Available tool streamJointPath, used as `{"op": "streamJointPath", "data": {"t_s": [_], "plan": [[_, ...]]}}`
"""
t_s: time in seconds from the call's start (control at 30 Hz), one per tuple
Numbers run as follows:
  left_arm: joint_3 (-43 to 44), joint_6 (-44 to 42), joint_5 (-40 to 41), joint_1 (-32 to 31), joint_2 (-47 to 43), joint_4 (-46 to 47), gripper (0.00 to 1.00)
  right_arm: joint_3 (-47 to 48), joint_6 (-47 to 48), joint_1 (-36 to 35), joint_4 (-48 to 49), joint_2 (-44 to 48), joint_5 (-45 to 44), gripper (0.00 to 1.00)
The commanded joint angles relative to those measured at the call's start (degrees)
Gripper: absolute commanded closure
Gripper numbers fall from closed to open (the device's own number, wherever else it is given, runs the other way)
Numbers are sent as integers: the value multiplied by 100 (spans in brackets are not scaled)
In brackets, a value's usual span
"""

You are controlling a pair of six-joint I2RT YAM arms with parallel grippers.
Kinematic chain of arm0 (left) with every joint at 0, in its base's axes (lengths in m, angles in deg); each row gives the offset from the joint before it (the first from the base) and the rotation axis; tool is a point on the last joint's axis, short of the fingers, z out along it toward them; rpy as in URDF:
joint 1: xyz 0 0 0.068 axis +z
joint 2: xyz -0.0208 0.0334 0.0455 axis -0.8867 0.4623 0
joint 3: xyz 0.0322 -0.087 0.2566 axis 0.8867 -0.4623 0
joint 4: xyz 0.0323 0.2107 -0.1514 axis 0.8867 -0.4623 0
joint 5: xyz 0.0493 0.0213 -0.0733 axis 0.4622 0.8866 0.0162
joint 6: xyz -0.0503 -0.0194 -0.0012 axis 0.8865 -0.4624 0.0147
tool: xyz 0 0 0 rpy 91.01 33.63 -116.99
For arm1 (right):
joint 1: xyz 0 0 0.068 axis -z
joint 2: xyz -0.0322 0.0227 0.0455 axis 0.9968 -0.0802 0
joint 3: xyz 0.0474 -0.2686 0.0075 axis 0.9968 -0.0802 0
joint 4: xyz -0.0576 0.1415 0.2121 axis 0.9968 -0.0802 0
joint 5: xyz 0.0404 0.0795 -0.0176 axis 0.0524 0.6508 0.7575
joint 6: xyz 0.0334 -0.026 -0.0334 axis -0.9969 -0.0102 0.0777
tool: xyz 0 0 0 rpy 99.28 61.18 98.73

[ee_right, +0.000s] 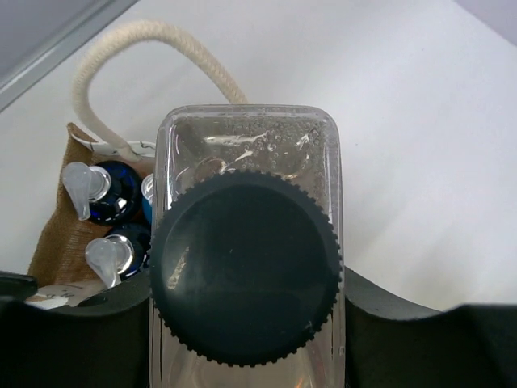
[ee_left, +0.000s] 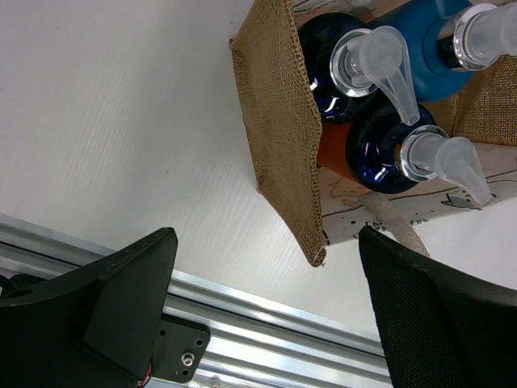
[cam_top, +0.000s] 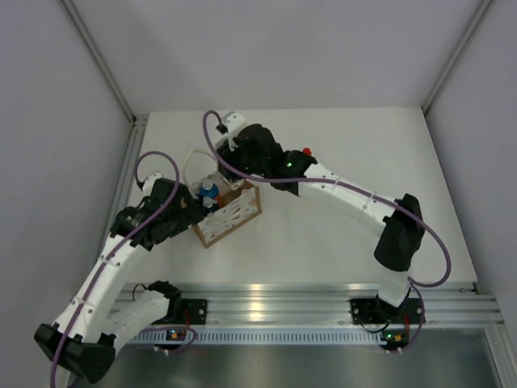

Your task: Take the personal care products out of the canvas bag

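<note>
The canvas bag (cam_top: 234,214) stands left of the table's middle. In the left wrist view its burlap wall (ee_left: 279,121) holds two dark blue pump bottles with clear tops (ee_left: 388,149) and a blue bottle (ee_left: 428,48). My left gripper (ee_left: 266,242) is open, with the bag's near corner between its fingers, not touching them; it sits at the bag's left side (cam_top: 192,212). My right gripper (ee_right: 246,319) is shut on the whitish square bottle (ee_right: 246,267) with a dark cap and holds it above the bag's far side (cam_top: 229,166). A red cap (cam_top: 307,151) shows behind the right arm.
A white rope handle (ee_right: 145,40) loops up from the bag. The aluminium rail (ee_left: 266,315) runs along the table's near edge, just behind the left gripper. Grey walls close in the table on the left, back and right.
</note>
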Motion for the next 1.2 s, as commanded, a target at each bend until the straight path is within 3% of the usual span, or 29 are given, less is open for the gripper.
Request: {"op": "streamJointPath", "data": {"t_s": [0.0,0.33,0.5,0.7,0.87,1.17], "plan": [[75,79,117,-2,-69,133,2,700,129,117,715,946,-205,100],[22,105,117,-2,-130,151,2,938,656,442,346,1711,-1171,100],[-22,114,46,-2,-139,133,2,561,656,1425,223,2263,-1304,100],[-13,105,11,-2,-121,142,2,-151,463,2779,205,2722,-1102,100],[40,79,-33,-2,-95,142,2,-1028,15,3806,433,2871,-408,100],[84,17,-42,-2,-77,142,2,-2628,-197,4485,1935,2933,620,100]]}}
